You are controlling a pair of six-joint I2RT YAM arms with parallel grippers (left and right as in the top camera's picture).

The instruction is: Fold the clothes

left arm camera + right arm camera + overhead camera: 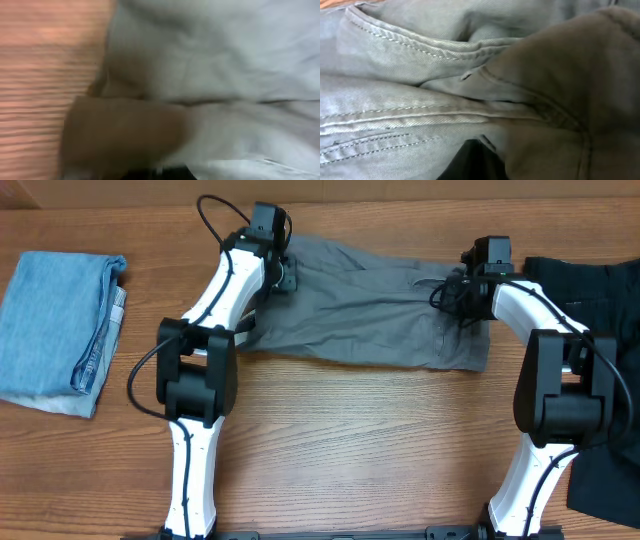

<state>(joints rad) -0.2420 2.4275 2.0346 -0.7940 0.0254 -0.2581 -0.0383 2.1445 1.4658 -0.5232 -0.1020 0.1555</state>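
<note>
Lying spread across the far half of the table, the grey shorts were seen with bare wood left open all along their near edge. The left gripper was set on the shorts' upper left edge, its jaws pressed together; whether cloth was caught between them could not be told from the blurred left wrist view. The right gripper was placed at the shorts' right end, where stitched seams and a bunched fold filled its view; its jaws were nearly shut. A folded light-blue garment was laid well apart at the left edge, a black garment near the shorts' right end.
</note>
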